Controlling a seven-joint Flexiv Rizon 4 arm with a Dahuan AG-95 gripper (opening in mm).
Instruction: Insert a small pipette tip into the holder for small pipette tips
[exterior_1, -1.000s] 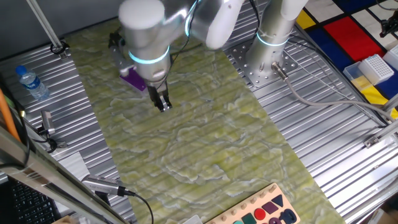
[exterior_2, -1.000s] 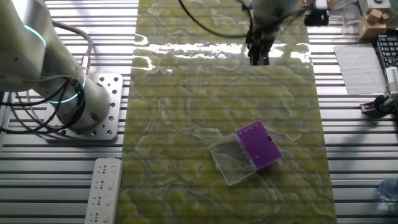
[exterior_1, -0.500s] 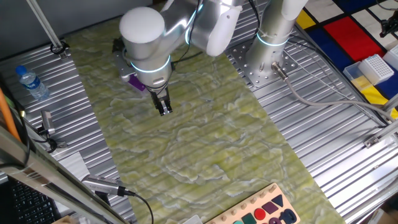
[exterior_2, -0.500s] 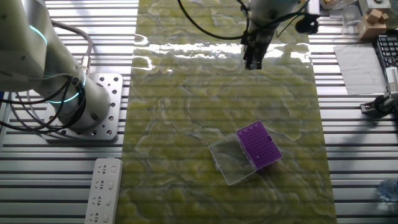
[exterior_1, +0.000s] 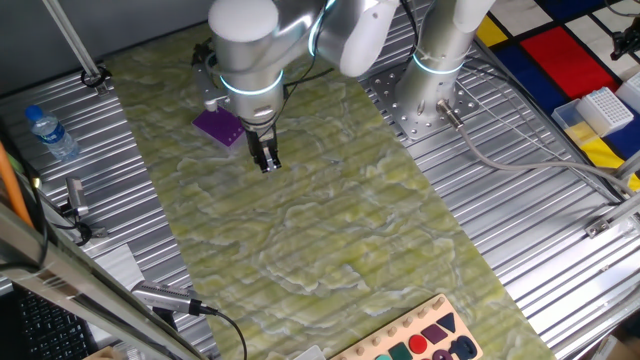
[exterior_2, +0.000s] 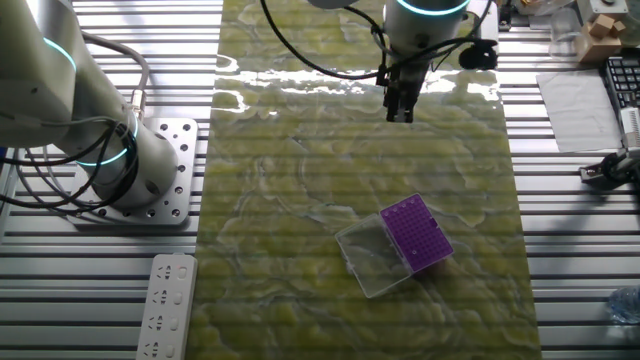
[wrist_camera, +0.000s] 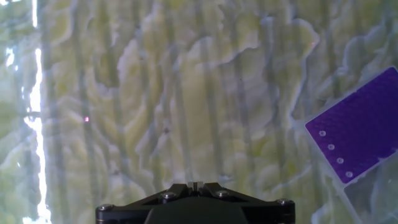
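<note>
Purple holder (exterior_2: 416, 234) apart from hand (exterior_2: 401, 112) — green mat (exterior_2: 300, 200) between.

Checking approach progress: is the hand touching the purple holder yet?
Apart. The other fixed view shows the hand well away from the holder, mat between.

One fixed view: high up, angled down over bench (exterior_1: 560, 230), arm base upper right of frame, green mat (exterior_1: 330, 240) running diagonal. Other fixed view: near top-down from opposite side, base at left, mat vertical mid-frame. Hand view: close, looking straight down along gripper (wrist_camera: 195, 184), mat fills frame. All three share mat and purple holder (exterior_2: 416, 233), which sits at right edge in hand view.
</note>
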